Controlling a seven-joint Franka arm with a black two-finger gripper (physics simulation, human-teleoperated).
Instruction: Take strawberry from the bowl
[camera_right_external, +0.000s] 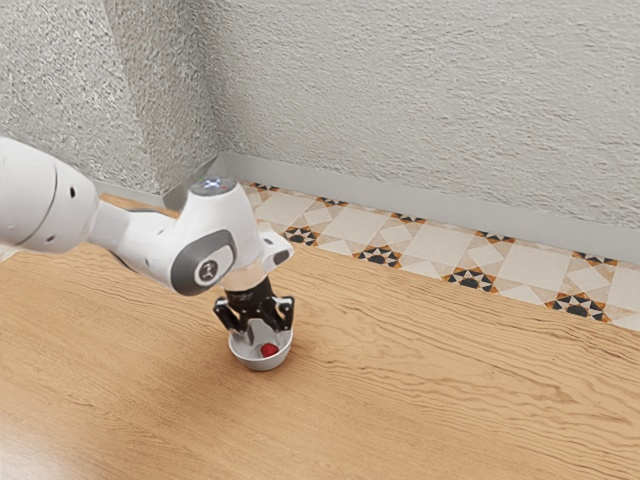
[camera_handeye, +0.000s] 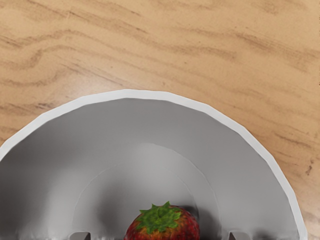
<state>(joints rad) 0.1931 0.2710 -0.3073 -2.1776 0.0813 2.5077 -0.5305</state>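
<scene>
My gripper (camera_right_external: 264, 333) points down into the white bowl (camera_right_external: 262, 364), its fingers spread apart. On the bowl's floor, just below them, lies the red strawberry (camera_right_external: 269, 350). The wrist view looks into the grey inside of the bowl (camera_handeye: 145, 120), where the strawberry (camera_handeye: 162, 225) has its green leaves upward. Both fingertips of the gripper (camera_handeye: 159, 236) peek in, one on either side of the strawberry, with a wide gap between each of them and the fruit.
The bowl stands on a wood-grained table (camera_right_external: 430, 390). Behind the table run patterned tiles (camera_right_external: 425, 250) and a rough grey wall (camera_right_external: 430, 100), far from my hand.
</scene>
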